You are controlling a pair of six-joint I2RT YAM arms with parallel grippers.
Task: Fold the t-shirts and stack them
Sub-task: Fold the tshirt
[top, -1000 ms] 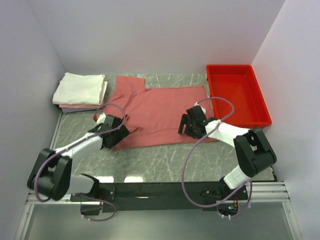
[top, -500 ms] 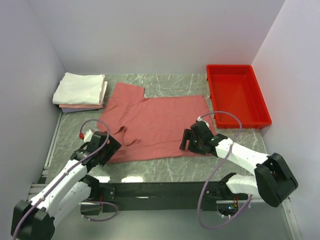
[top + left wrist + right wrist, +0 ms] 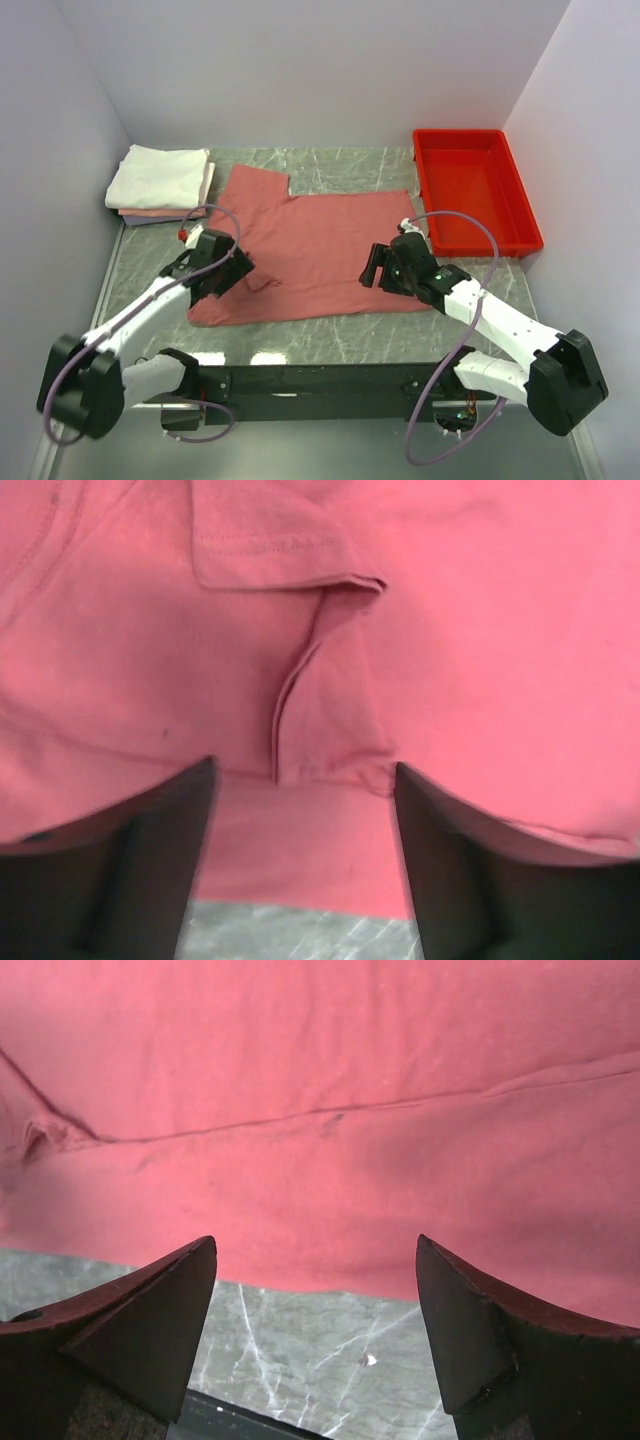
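Just left of the red tray [image 3: 476,196], a salmon-red t-shirt [image 3: 320,250] lies spread on the marble-patterned table [image 3: 330,330]. Its nearest edge runs close beside the tray's left wall; whether the two touch cannot be told from above.

The right gripper [image 3: 375,268] hangs over the part of the shirt closest to the tray, a little nearer the robot than the tray's near-left corner. Its jaws stand wide apart and hold nothing. In the wrist view the same gripper [image 3: 315,1250] straddles the shirt's near hem, with bare marble showing below the cloth and a long seam-like line running across the fabric.

The left gripper [image 3: 232,272] is well apart from the tray, over the side of the shirt farthest from it. Its jaws also stand apart and are clamped on nothing. Seen from the wrist, this gripper [image 3: 305,780] sits low over rumpled cloth, where a folded-over sleeve [image 3: 280,540] meets a raised crease [image 3: 298,670] that ends between the fingertips.

Farthest from the tray, beyond the spread shirt at the table's far-left corner, rests a stack of folded shirts [image 3: 160,178], white on top with pale pink beneath.
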